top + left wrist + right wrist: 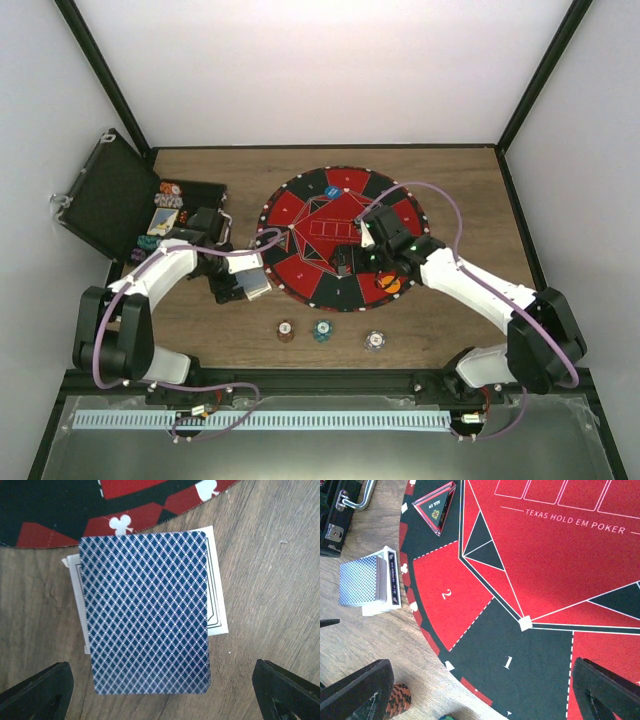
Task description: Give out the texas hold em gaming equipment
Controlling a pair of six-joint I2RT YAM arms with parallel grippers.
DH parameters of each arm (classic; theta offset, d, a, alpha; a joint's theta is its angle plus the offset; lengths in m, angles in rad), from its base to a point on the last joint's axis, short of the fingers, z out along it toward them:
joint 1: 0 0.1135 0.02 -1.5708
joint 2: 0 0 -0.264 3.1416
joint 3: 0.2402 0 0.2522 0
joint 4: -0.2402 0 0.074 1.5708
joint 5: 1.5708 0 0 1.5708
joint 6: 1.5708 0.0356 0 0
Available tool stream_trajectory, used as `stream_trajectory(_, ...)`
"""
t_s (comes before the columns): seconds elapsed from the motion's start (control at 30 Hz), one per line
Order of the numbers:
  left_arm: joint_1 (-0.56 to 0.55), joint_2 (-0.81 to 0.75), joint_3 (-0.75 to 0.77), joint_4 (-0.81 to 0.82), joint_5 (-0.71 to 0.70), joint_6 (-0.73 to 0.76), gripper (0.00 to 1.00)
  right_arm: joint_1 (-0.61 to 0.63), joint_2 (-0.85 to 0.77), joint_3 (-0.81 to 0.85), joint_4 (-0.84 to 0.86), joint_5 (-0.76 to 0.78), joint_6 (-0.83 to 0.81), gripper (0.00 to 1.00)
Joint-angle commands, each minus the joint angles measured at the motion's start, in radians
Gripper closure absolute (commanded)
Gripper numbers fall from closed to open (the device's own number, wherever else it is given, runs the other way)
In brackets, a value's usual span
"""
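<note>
While both arms are hanging over a wood-grain table (440, 325) boxed in by plain white walls (330, 70) and black corner posts, the big round red-and-black mat (330, 215) is sitting dead centre on it. The left gripper (162, 694) is hovering right over the deck of cards (147, 612), fingers spread wide either side and not touching it. That deck is lying face down on the wood, just off the mat's left rim. The right gripper (482, 692) is gaping wide too, carrying nothing, hanging over the near-right part of the mat close to an orange chip (388, 285) that's lying on the mat

The overhead cam is showing the three stacks lined up near the front edge: brown stack (286, 329), teal stack (322, 330), white stack (374, 341). The left wrist cam is showing the deck resting on a white printed piece (217, 595) poking out at its side, box or card I can't tell. The right wrist cam is picking up the TEXAS HOLD EM POKER lettering and a triangular ALL IN marker (436, 511) lying on the mat

The black case (110, 195) is lying open at the far left, with more chips (170, 190) sitting in its tray
</note>
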State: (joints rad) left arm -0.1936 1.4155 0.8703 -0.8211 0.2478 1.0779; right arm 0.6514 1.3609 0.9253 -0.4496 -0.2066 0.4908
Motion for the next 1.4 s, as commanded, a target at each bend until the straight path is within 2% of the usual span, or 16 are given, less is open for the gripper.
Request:
stream_trajectory(0.0,-0.014,0.026,-0.024,0.027,-0.033,-0.011,0.0,0.008,-0.029,-0.013,-0.005,-0.004,0.006,0.0)
stream_trajectory(1.37,-0.032,0.133,-0.08,0.208,-0.125,-0.001,0.0,0.01,-0.056,-0.026,-0.005,-0.025,0.014,0.01)
